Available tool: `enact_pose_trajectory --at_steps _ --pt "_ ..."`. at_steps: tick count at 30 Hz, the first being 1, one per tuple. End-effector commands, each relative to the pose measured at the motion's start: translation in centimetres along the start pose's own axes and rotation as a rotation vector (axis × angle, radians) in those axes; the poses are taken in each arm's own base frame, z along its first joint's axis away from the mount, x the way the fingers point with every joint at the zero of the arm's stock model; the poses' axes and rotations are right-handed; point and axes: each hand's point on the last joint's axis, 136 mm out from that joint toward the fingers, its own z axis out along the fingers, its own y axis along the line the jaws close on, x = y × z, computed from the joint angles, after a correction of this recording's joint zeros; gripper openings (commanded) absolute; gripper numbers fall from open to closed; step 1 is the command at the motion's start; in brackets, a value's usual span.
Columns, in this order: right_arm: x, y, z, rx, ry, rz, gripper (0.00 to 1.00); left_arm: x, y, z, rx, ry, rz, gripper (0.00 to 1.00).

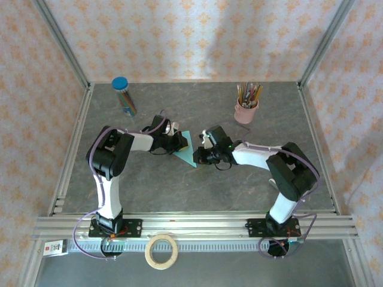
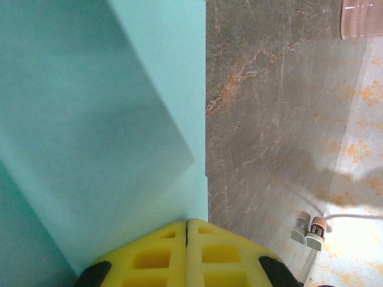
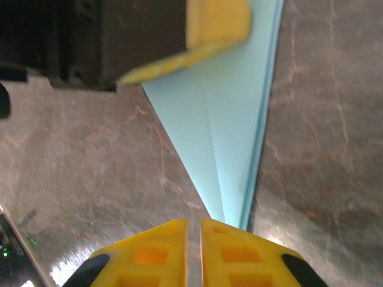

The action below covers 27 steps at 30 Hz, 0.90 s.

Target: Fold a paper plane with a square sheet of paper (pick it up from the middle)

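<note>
The light turquoise sheet of paper lies on the grey table between my two grippers, folded into a narrow pointed dart shape with layered flaps. My left gripper is at its wide end, yellow fingers pressed together and resting on the paper. That same finger shows on the paper at the top of the right wrist view. My right gripper sits at the pointed end. Its jaws stand a narrow slit apart with bare table showing between them, and the paper's tip runs under one finger.
A pink cup of pencils stands at the back right, also seen as the pink cup. A blue-capped tube of coloured pencils stands at the back left. A tape roll lies in front of the rail. Patterned walls enclose the table.
</note>
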Motion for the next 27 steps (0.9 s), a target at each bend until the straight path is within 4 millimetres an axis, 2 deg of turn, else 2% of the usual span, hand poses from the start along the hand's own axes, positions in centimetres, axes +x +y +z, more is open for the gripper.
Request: enact_pose_trajectory --at_steps 1,7,13,16,20,22,27 --pt "-2.3 0.6 1.2 -0.004 -0.051 0.006 0.12 3.5 7.6 1.0 -0.224 0.064 -0.107 0.05" --pt "-2.4 -0.4 2.7 0.031 -0.024 0.016 0.08 3.3 6.7 1.0 -0.192 0.061 -0.094 0.05" --pt "-1.3 -2.2 3.6 0.095 0.025 0.027 0.07 2.7 5.2 0.9 -0.146 0.052 -0.057 0.05" --pt "-0.3 -3.7 3.9 0.156 0.055 0.043 0.07 1.8 3.3 0.4 -0.104 0.038 -0.028 0.05" --pt "0.9 -5.7 3.8 0.244 0.09 0.056 0.06 -0.4 -1.0 -1.1 -0.025 -0.038 0.032 0.08" --pt "1.4 -6.2 3.9 0.259 0.104 0.062 0.06 -1.3 -2.2 -1.7 -0.009 -0.075 0.057 0.09" --pt "1.9 -6.8 4.1 0.279 0.12 0.077 0.06 -0.9 -1.3 -1.4 -0.021 -0.066 0.074 0.09"
